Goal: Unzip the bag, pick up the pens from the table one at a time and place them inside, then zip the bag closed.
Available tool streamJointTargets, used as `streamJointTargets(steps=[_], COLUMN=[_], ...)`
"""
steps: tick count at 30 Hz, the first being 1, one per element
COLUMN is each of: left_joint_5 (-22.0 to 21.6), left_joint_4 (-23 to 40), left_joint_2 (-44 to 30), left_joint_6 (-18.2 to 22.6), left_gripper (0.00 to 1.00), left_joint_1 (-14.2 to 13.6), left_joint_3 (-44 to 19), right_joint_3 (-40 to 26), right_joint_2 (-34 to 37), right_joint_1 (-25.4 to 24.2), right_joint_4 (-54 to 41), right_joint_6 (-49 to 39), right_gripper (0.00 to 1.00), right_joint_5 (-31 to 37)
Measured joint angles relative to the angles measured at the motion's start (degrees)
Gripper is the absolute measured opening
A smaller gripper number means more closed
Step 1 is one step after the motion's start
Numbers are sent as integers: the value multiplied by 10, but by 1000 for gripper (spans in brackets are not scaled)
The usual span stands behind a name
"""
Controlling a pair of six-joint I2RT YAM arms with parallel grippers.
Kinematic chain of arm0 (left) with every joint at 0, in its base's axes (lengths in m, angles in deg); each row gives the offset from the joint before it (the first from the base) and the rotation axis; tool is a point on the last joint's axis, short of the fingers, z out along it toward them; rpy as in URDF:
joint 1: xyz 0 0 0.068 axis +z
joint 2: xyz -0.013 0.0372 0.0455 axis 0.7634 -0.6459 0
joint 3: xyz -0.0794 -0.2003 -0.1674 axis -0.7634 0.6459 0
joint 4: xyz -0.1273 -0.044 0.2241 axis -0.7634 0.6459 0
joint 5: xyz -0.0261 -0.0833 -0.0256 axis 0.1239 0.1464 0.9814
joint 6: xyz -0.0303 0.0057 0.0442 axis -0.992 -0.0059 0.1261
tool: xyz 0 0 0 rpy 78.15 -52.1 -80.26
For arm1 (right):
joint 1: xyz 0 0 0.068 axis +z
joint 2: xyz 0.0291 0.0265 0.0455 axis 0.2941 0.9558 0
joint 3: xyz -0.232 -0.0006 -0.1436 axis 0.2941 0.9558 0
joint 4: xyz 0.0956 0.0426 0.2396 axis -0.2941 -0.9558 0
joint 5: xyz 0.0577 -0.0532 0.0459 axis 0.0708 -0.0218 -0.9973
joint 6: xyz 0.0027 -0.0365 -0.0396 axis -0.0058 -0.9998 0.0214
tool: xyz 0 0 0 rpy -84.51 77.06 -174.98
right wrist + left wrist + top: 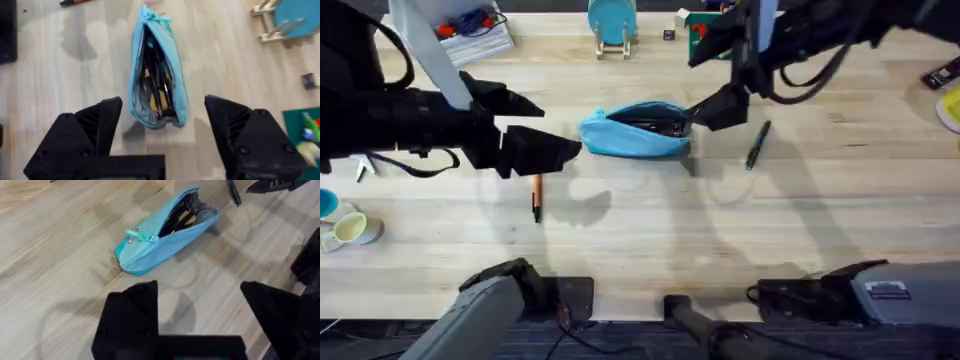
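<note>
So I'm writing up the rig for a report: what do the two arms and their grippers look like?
Both arms are black, with pale grey sections near the grippers and thin black cables looping alongside. The left gripper and right gripper each carry two chunky, angular matte-black fingers with faceted, wedge-like shapes. No orange pads or readable markings are visible.

You won't find any text, brand, number or sign here that can be read. The pouch (160, 240) carries a small pale tag by its zipper pull (142, 235) in your left wrist view, but whatever is on it is too small to make out. In the overhead view a white label (888, 290) sits on a separate grey unit at the bottom right, and its print is too blurred to read.
</note>
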Motion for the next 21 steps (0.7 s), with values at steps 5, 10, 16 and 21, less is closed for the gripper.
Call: streamJointTargets(steps=[5,10,16,21], left_joint_5=[0,0,0,0], left_joint_4=[0,0,0,0], left_joint_2=[0,0,0,0], left_joint_6=[0,0,0,0], left_gripper=[995,994,993,994], left_joint_1=[0,0,0,0], left_joint_3=[0,0,0,0], right_joint_3=[0,0,0,0], right_joint_2=[-51,-87,-117,-127], right_joint_1=[0,0,0,0], right_joint_4=[-23,-48,-64,-113], right_joint_6=[2,4,32,55], right_gripper=[997,997,997,997], right_joint_5=[15,22,63,105])
